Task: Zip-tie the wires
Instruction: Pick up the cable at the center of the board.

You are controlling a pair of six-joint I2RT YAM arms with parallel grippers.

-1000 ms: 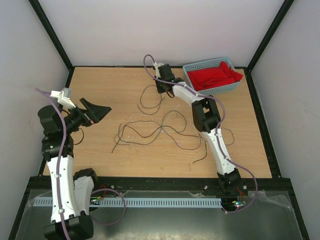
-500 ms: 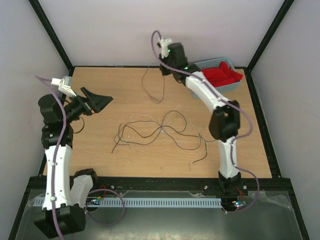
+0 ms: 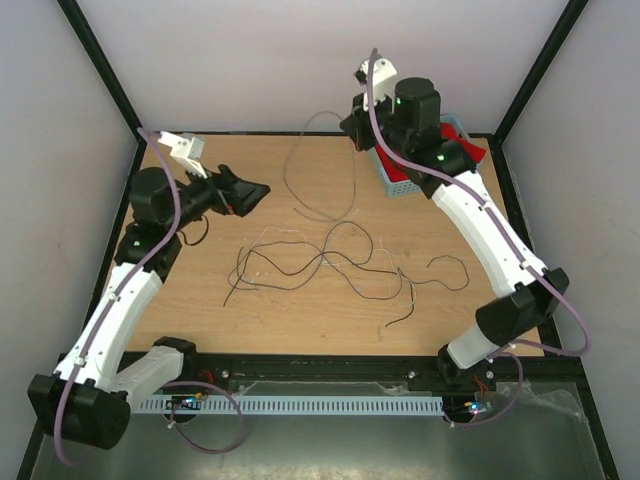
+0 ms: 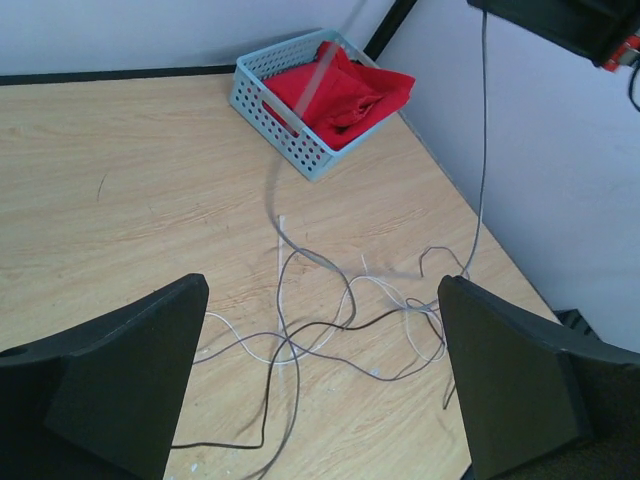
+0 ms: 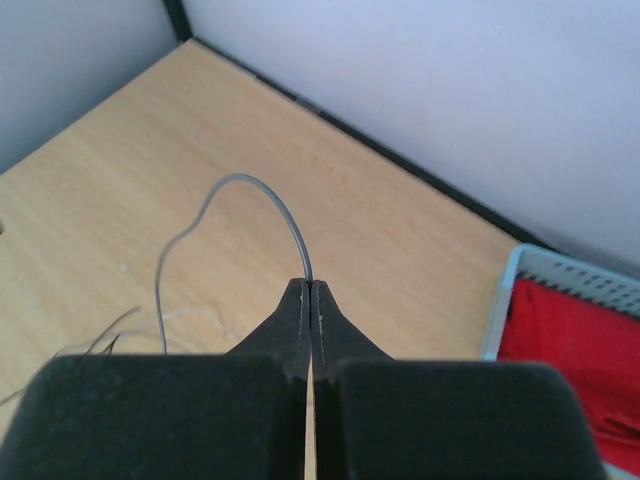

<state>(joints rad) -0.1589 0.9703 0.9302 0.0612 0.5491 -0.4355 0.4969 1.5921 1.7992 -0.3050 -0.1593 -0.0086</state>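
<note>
Several thin dark wires (image 3: 320, 262) lie tangled on the wooden table (image 3: 200, 300), also seen in the left wrist view as wires (image 4: 330, 325). My right gripper (image 3: 350, 128) is raised high at the back and shut on one wire (image 5: 240, 180), pinched at its tips (image 5: 309, 285). That wire (image 3: 292, 180) arcs out and hangs down to the table. A straight pale strip, the zip tie (image 4: 281, 250), lies among the wires. My left gripper (image 3: 250, 192) hovers open at the left, its jaws wide apart (image 4: 320, 380) above the tangle with nothing between them.
A blue basket (image 3: 395, 182) holding a red cloth (image 4: 345, 85) stands at the back right, partly hidden under the right arm. Black frame posts and pale walls enclose the table on three sides.
My right gripper closed on a wire at the table's back and rose up and to the right with it. The left arm swung toward the back and right, still open.
</note>
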